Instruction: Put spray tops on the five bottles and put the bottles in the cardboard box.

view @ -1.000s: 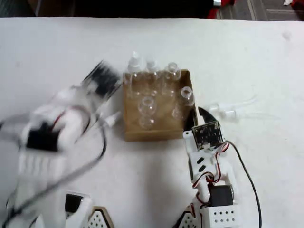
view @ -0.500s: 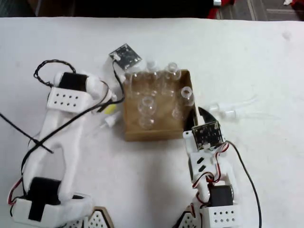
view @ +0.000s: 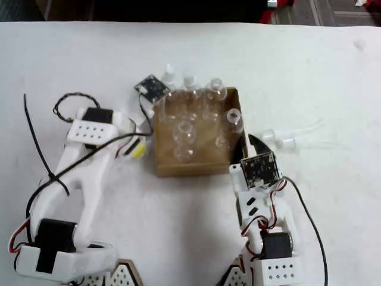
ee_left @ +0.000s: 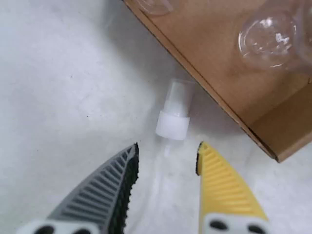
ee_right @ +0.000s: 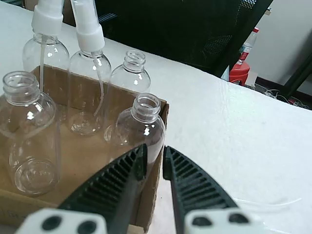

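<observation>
The cardboard box (view: 193, 168) sits mid-desk (view: 309, 71); inside stand two capped bottles (ee_right: 87, 63) at its far left and three open bottles (ee_right: 141, 122) lacking tops; a loose spray top (ee_left: 173, 122) lies on the desk just left of the box; the left end effector (ee_left: 167, 146) hangs over it, fingers spread wide to either side, likely set to grasp it; the right end effector (ee_right: 154, 155), narrowed to a slit and empty, rests just beside the box's near right corner, perhaps to brace it; two spare spray tops (view: 289, 143) lie right of the box.
</observation>
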Robot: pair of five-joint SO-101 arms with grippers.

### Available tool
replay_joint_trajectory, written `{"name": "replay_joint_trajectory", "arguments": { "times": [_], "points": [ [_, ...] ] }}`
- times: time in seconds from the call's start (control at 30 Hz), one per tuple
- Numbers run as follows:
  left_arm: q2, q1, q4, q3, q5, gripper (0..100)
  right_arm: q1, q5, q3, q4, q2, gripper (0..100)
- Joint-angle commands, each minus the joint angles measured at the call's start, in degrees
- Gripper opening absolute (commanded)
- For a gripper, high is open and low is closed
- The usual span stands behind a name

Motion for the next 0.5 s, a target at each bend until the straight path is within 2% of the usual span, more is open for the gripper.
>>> {"name": "replay_joint_trajectory", "arguments": {
  "times": [0.0, 0.1, 0.47],
  "points": [
    [-0.22, -0.84, -4.75, 2.02, 0.88, 20, -0.48, 0.79, 0.44, -0.40, -0.48, 4.9],
    [-0.22, -0.84, -7.65, 4.13, 1.23, 23, -0.48, 0.79, 0.44, -0.40, -0.48, 4.9],
    [-0.04, 0.31, -16.53, 8.53, 1.23, 24, -0.31, 0.79, 0.44, -0.40, -0.48, 4.9]
  ]
}}
